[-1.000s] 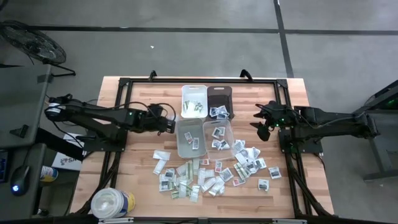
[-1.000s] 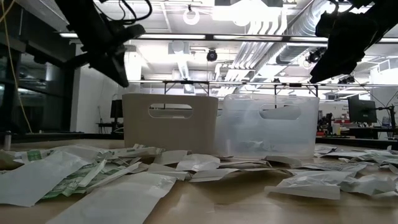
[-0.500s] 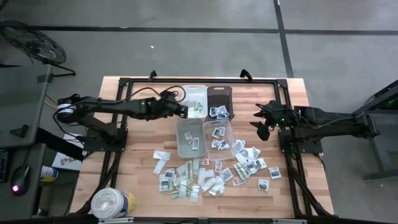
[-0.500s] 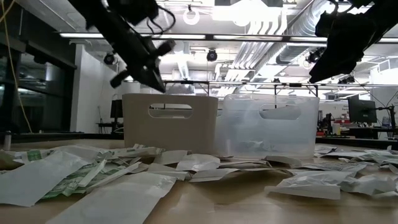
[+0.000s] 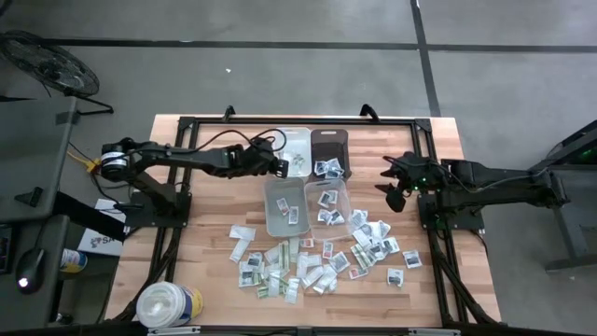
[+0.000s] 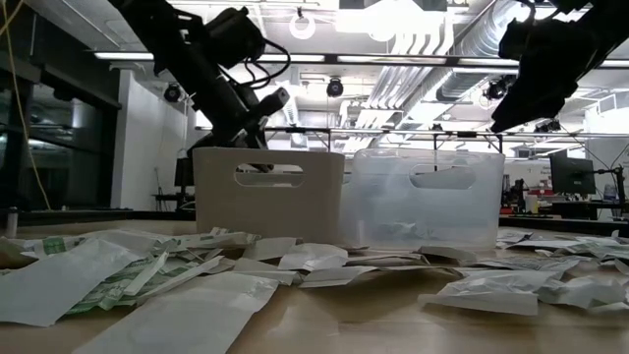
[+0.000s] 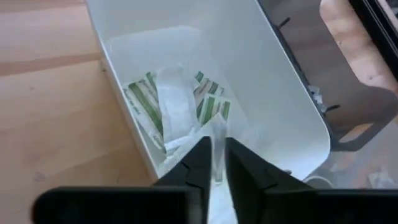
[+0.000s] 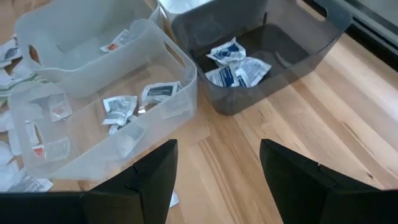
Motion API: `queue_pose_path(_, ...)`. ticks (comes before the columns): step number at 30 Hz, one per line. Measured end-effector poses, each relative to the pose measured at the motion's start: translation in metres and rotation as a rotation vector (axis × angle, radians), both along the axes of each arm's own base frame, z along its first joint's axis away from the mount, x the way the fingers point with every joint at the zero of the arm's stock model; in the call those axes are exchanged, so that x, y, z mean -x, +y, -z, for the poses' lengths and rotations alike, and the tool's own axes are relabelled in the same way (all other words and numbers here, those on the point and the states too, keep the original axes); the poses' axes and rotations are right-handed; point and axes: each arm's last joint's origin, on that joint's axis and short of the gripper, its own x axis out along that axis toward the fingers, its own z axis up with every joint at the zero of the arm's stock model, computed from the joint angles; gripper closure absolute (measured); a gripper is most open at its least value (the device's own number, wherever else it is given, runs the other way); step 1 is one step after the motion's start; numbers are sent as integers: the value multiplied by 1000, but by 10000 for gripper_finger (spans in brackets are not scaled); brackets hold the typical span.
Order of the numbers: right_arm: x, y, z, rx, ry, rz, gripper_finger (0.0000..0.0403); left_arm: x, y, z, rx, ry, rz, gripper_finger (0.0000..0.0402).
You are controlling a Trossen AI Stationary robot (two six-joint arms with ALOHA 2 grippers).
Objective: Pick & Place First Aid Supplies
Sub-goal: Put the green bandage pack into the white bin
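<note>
- The left gripper [image 5: 282, 167] is positioned over the white bin [image 5: 300, 136] at the far side of the table [image 5: 187, 271], as seen in the high view.
- In the left wrist view, the left gripper [image 7: 214, 163] is seen with its fingers [image 7: 198, 163] set close together, a narrow gap between them; a pale packet [image 7: 216, 144] sits in that gap above the white bin [image 7: 273, 93]. Whether the packet is clamped or already freed cannot be told.
- Green-and-white packets [image 7: 177, 112] are seen lying on the floor of the white bin.
- The right gripper [image 5: 395, 189] is held above the table to the right of the bins, apart from them; in the right wrist view its fingers [image 8: 149, 174] are spread wide, with nothing between them.
- A dark bin [image 5: 329, 140] stands just beside the white one, with white packets [image 8: 237, 65] inside.
- Two clear bins [image 5: 284, 207] stand nearer the front; the right one [image 8: 124, 93] contains several small packets.
- The bulk of the first aid supplies [image 5: 317, 261] is scattered loose on the table in front of the bins.
- A round white tub [image 5: 168, 304] stands at the near left corner.
</note>
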Motion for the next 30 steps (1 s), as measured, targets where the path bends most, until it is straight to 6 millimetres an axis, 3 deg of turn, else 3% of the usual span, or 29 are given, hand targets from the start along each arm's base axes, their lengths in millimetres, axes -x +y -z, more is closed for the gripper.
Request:
queue_pose_path(8,2,0,2,-28,20,6,181,-2,-2,-1,-41,15,103,235)
queue_pose_path(11,1,1,2,-51,15,0,181,1,-3,-13,-89,-7,174,214)
queue_pose_path(16,1,2,2,-109,-1,31,181,21,-11,-32,-125,52,279,222)
queue_pose_path(21,1,2,2,-135,-6,28,181,51,-32,-49,-142,168,442,250)
queue_pose_path(30,1,3,2,-187,-18,50,181,86,-86,-46,-73,417,682,272)
